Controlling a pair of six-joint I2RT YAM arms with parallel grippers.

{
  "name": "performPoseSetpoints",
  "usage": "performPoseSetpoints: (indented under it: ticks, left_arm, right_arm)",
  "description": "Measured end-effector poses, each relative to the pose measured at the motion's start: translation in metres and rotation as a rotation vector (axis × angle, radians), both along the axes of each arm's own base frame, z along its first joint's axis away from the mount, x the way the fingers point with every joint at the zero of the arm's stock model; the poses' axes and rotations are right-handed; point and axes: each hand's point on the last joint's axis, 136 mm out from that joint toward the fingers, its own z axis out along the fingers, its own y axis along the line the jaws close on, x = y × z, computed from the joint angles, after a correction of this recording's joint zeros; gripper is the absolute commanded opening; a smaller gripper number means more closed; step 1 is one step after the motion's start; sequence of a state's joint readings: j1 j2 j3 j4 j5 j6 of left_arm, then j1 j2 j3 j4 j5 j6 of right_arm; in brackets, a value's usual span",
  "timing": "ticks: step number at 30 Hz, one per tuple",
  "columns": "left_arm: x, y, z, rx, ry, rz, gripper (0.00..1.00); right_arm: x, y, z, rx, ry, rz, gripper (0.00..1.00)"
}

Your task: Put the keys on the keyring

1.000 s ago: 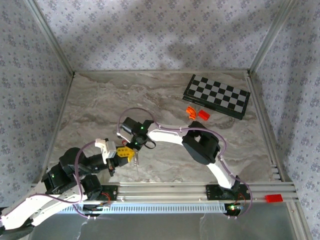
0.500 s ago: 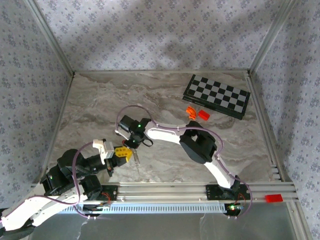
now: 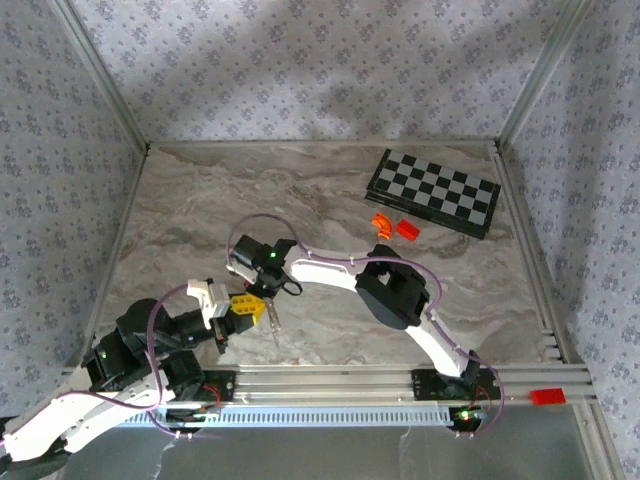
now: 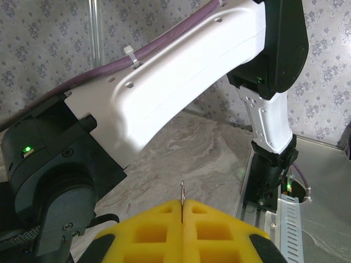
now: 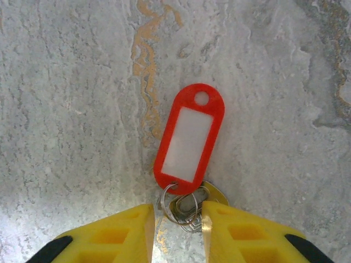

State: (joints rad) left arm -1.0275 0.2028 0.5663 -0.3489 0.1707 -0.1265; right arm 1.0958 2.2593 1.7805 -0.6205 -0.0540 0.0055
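- A marble-patterned counter (image 3: 200, 210) sits inside an enclosure of blue-flowered wallpaper (image 3: 300, 60), framed by aluminium posts (image 3: 100, 75).
- At its far right lies a folded chessboard (image 3: 432, 192), with two orange-red blocks (image 3: 393, 226) just beside its near edge.
- The right hand (image 5: 176, 212) points down at the counter with its yellow fingers parted. They straddle the keys (image 5: 184, 164), and bare stone shows between one finger and the small metal rings (image 5: 184, 207), so nothing is clamped.
- The keys' red tag (image 5: 192, 129) lies flat on the grey, rust-veined surface, pointing away from the fingers.
- The left hand (image 4: 182, 205) is pressed closed on a thin silvery sliver (image 4: 182, 190). Only the tip pokes out, too slight to identify.
- Behind it, the right arm's white link (image 4: 181, 76) crosses in front of the wallpaper.
- Both arms are bolted to metal rails (image 3: 330, 385) along the near edge.
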Motion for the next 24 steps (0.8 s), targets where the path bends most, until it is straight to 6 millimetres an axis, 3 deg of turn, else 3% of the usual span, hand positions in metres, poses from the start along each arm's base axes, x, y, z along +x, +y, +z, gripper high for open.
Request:
performPoseSetpoints:
  ticks: [24]
  left_arm:
    - [-0.0011,0.0019,0.0022,-0.013,0.0,0.001,0.0]
  right_arm:
    - [0.0035,-0.0038,0.0004,-0.019,-0.012,-0.003,0.0]
